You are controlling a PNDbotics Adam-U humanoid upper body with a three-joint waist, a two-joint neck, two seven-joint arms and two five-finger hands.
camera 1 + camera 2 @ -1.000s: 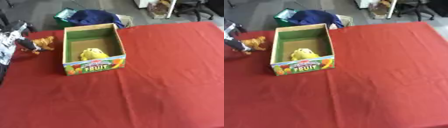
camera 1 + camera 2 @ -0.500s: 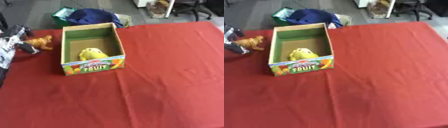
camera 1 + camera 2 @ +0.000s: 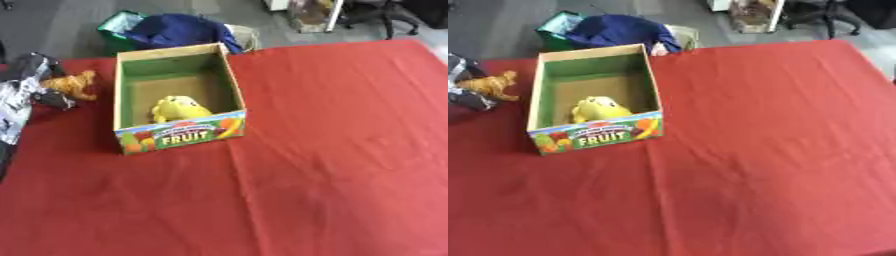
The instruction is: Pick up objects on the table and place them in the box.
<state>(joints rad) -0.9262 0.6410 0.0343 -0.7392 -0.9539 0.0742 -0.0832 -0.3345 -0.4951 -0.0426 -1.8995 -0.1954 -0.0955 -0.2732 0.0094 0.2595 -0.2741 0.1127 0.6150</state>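
A cardboard fruit box (image 3: 178,134) stands open on the red desk (image 3: 332,150), with a yellow toy (image 3: 178,108) lying inside it against the near wall. Just left of the box, an orange toy animal (image 3: 73,84) is at the left hand (image 3: 26,90), whose fingers (image 3: 54,99) close around it. Beyond the box, off the desk's far edge, lies a blue cloth bundle (image 3: 179,30) on a green bin (image 3: 115,27).

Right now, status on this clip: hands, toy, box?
Left hand shut on orange toy animal, beside fruit box. Yellow toy already inside. Right hand out of view.
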